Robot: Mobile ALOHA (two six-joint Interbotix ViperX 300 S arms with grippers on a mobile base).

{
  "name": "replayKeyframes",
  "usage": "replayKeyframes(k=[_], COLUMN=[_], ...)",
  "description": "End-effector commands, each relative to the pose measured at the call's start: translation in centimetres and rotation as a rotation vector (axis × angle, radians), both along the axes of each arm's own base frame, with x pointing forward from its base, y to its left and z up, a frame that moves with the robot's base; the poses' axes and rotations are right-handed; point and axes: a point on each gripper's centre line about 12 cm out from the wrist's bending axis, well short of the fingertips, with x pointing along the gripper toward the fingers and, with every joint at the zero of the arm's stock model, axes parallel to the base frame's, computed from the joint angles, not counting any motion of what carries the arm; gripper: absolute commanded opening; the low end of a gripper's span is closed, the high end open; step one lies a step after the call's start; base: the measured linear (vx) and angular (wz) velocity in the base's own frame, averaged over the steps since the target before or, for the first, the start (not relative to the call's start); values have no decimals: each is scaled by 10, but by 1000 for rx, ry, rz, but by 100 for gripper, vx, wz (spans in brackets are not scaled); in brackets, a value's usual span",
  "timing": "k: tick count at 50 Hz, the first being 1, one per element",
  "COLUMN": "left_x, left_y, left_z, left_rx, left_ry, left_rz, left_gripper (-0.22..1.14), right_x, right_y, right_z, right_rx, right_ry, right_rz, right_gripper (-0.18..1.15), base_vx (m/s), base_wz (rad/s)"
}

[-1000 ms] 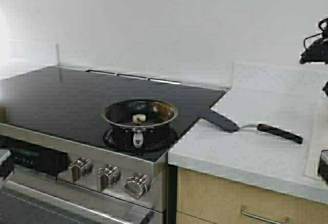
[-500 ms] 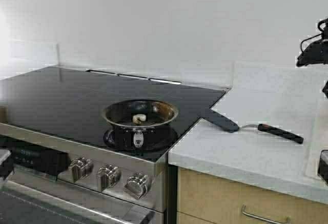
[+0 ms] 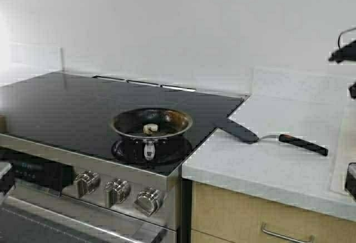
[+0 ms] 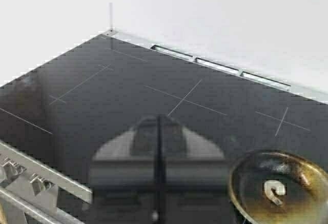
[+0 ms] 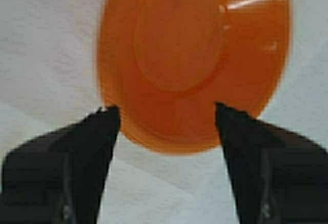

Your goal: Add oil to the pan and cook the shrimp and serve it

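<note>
The pan [image 3: 151, 124] sits on the front part of the black stovetop [image 3: 67, 107], handle toward the knobs, and the shrimp [image 3: 150, 128] lies curled on its dark floor, near the middle; in the left wrist view the inside of the pan looks browned and glossy around it, which suggests oil is already in and cooking is under way or finished, though no oil jug shows anywhere. A black spatula [image 3: 267, 136] rests on the white counter [image 3: 267, 165] just beside the stove's edge, untouched. The left gripper [image 4: 159, 172] is held high, pointing nearly sideways toward the stovetop, its fingers pressed together on nothing. The right gripper [image 5: 166, 119] is off at the counter's far right edge and hovers with fingers spread wide over an orange bowl [image 5: 192, 55], empty and not grasped. Judging from this, serving is what remains: fetching the bowl and moving the shrimp out of the pan into it.
</note>
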Motion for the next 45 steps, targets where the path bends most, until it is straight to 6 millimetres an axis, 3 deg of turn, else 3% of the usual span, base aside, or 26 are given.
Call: replayKeyframes(k=[1,12,20,25,33,45], left_x=[3,3,3,3,3,3], left_y=[0,0,0,0,0,0], left_z=[8,9,9,9,9,10], left_rx=[-2,-2,-3,-3,-3,-3], left_ry=[-18,-20,-20,-21,-23,-25], left_rz=[1,0,1,1,1,1], left_gripper=[3,3,3,3,3,3], right_x=[9,14,15,14,10,1], right_y=[-1,5,11,18,47,89], right_z=[46,75,108,131,162,186], right_rx=[62,123,159,175,185,216], right_ry=[-85,-145,-229,-279,-341,-397], right_rz=[-25,-49,-78,-76,-19,31], right_gripper=[91,91,86,76,54,29], base_vx=[0,0,0,0,0,0], base_wz=[0,0,0,0,0,0])
